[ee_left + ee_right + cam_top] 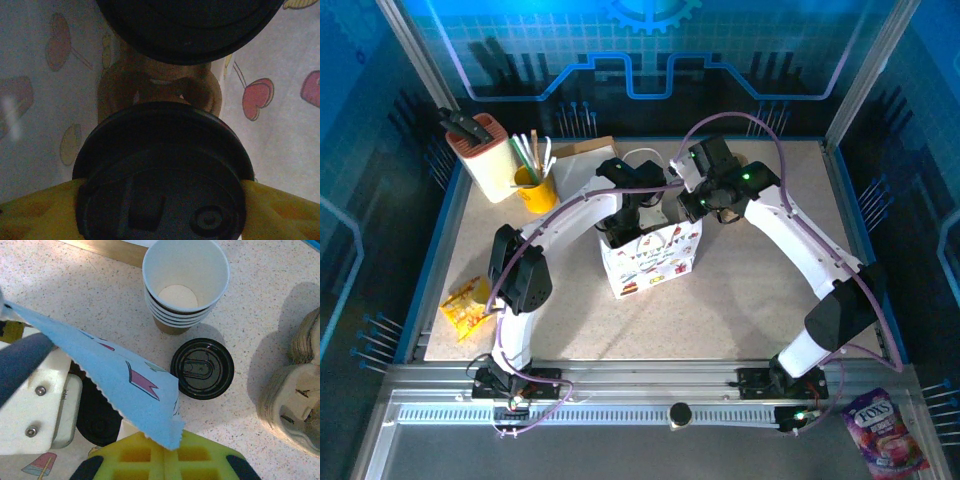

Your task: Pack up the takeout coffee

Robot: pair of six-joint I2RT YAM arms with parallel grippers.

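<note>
Left wrist view shows your left gripper (162, 220) with its yellow fingers (287, 212) parted partway. They sit against either side of a takeout coffee cup (165, 175), gripping it under its black lid. That cup is down inside the paper bag (655, 262), whose printed walls rise on both sides. A second lidded cup (190, 25) sits just beyond it. Your right gripper (165, 457) is clenched on the bag's saw-toothed top edge, and the paper runs straight into the closed jaws. From the top external camera, your left arm arcs up from its base and bends over so its wrist points down into the bag's open mouth. Your right arm curves in from the other side to the bag's far right corner. The bag stands upright at mid-table. On the table behind it, a stack of empty cups (185, 285) stands open-mouthed. A loose black lid (202, 367) lies flat just beside the stack, and a pile of pulp carriers (292, 390) sits near both.
</note>
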